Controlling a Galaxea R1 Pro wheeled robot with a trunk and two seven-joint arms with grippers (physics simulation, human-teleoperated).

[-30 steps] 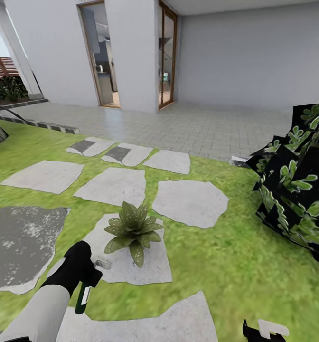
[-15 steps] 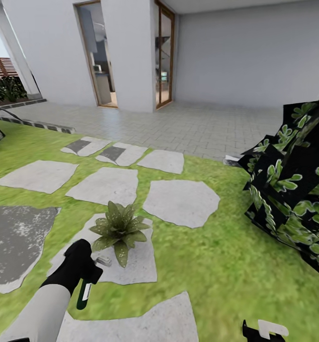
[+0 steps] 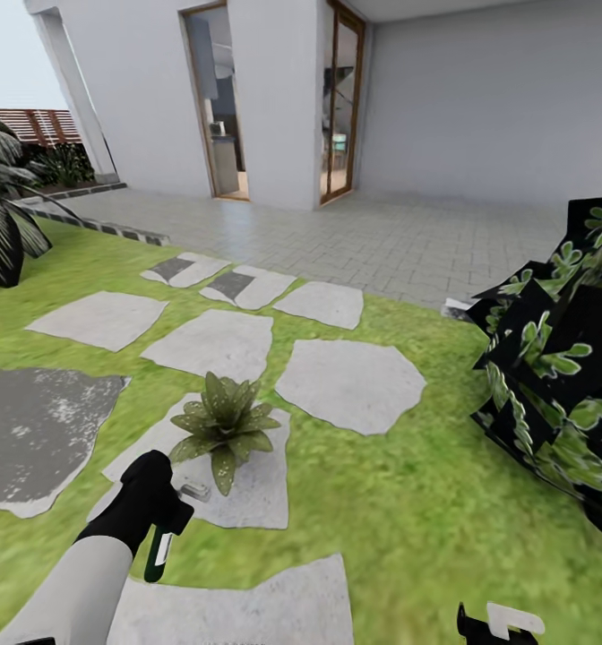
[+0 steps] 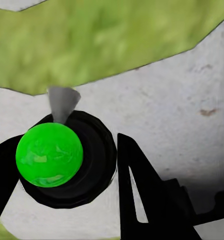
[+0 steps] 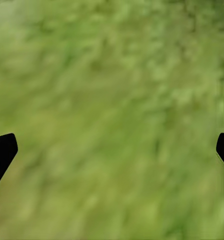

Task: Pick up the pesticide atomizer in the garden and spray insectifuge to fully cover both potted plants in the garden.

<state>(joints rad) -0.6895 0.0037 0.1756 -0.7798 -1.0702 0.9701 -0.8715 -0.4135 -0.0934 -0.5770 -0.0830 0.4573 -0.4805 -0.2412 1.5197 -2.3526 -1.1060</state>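
The pesticide atomizer (image 3: 160, 551) is held in the left gripper (image 3: 162, 520), whose fingers are clamped around it; in the head view the dark green bottle with its white label hangs from the gripper toward 6 o'clock, above the gap between two stone slabs. In the left wrist view the atomizer (image 4: 67, 160) is seen end-on as a round black body with a bright green disc, pinched between the black fingers (image 4: 142, 190), with a grey nozzle pointing out over a stone slab (image 4: 162, 110) and grass. One potted plant (image 3: 222, 424), a low rosette of pointed light-green leaves, stands on a pale slab (image 3: 256, 488) at about 1 o'clock from the left gripper, near it but not touching; the small grey piece between them is part of the gripper or the atomizer. The right gripper (image 3: 498, 624) is seen at the lower edge of the head view; in the right wrist view its two fingertips (image 5: 2, 152) are set wide apart with nothing but lawn (image 5: 112, 120) between them. A dark leafy bush (image 3: 561, 367) stands at 3 o'clock. Compared with the earlier frames, the whole head view has shifted, so that a palm (image 3: 1, 224) at 9 o'clock is now shown, which indicates camera movement; the hold on the atomizer is unchanged.
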